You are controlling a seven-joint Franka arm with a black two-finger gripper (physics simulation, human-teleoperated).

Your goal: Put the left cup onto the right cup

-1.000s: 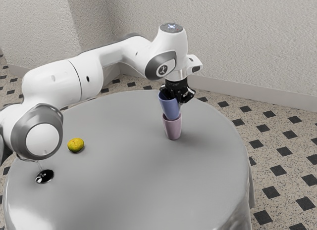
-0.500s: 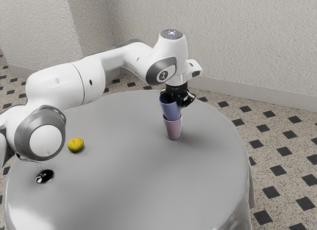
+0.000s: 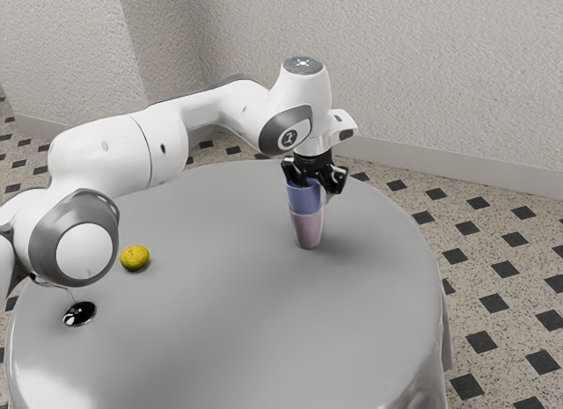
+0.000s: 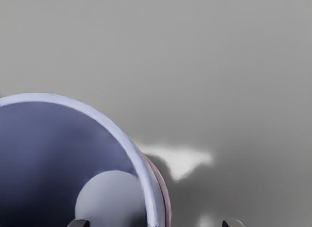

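Over the last second the blue cup [image 3: 304, 198] has gone from leaning at a tilt above the pink cup [image 3: 306, 230] to sitting upright and lower, its base sunk into the pink one's mouth. The two now make one straight stack near the far edge of the counter [image 3: 264, 330].

The gripper [image 3: 313, 182] has come down with the cup and hangs just over its rim. Its fingers have spread wide. In the wrist view the two fingertips [image 4: 233, 222] stand well apart, with the blue cup's wall [image 4: 141, 158] between them and touching neither, and a sliver of the pink rim [image 4: 165, 190] shows just outside it. So the grip looks let go.

By my reading the placing itself is done. What remains is a straight lift clear, so that a finger does not catch the blue rim and tip the stack. The small yellow fruit [image 3: 135, 258] near the counter's opposite edge plays no part.
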